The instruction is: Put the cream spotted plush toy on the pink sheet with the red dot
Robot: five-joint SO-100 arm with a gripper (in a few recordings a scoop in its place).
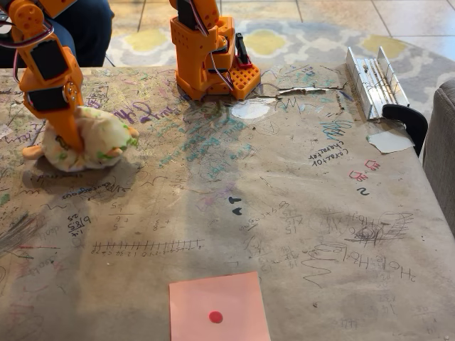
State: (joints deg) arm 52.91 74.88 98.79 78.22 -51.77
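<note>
Here, one cream spotted plush toy (pixel 89 145), one pink sheet (pixel 217 307), well apart.

The arm (pixel 44 67) is bright orange plastic with black servo blocks, thin purple and red cables, and a blocky orange base (pixel 208 60) at twelve o'clock.

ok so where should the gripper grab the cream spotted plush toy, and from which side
Across the soft middle of the cream spotted plush toy, coming down from above. It lies as a low rounded oval on the table, so its narrow width suits the fingers, and the small orange nubs offer little hold. The gripper is already down at its left side.
</note>
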